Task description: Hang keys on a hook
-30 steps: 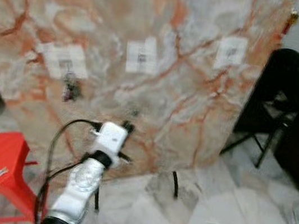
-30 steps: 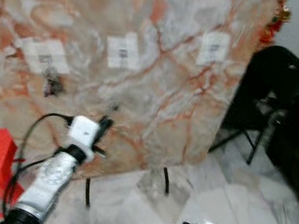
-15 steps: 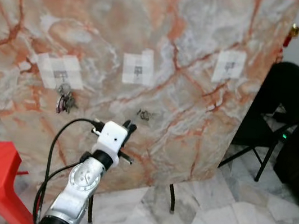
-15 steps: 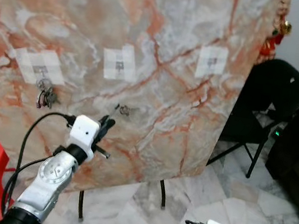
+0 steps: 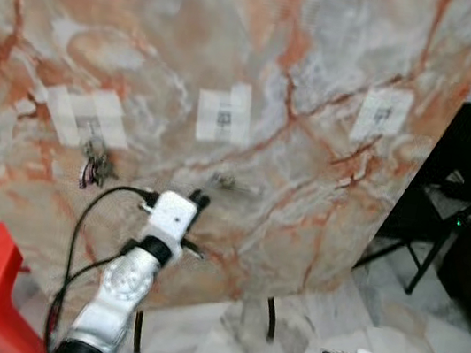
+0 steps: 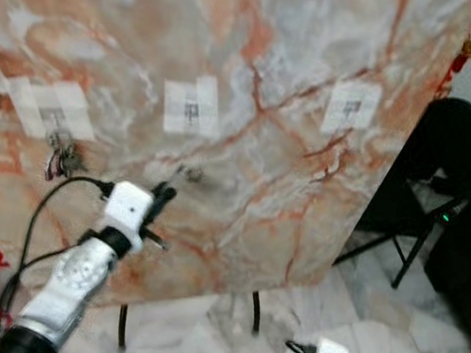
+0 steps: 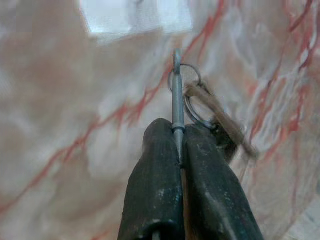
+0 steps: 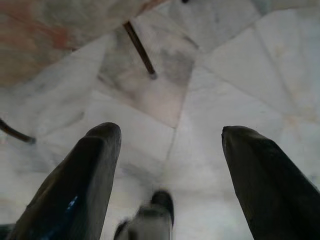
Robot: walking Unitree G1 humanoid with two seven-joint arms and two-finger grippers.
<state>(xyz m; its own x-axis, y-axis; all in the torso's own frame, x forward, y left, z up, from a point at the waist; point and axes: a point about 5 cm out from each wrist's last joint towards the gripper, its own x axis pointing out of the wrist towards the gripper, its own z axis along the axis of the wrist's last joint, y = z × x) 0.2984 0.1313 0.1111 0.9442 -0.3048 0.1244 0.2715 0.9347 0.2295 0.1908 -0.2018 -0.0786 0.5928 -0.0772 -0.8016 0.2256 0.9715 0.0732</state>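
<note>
The head views are blurred, so the marks printed on the three white labels (image 5: 223, 117) of the marble board (image 5: 322, 83) cannot be read. A key (image 7: 177, 95) is pinched between the pressed fingers of the left gripper (image 7: 178, 150), just below the middle label; its ring (image 7: 192, 97) and a brown strap are partly hidden behind the fingers. Another key bunch (image 5: 93, 167) is seen below the left label. The right gripper (image 8: 172, 150), low before the board over the floor tiles, is held with its jaws spread.

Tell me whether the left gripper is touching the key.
Touching. In the left wrist view the left gripper has its two black fingers shut on the key, whose thin round shaft sticks out from between them toward the marble board.
</note>
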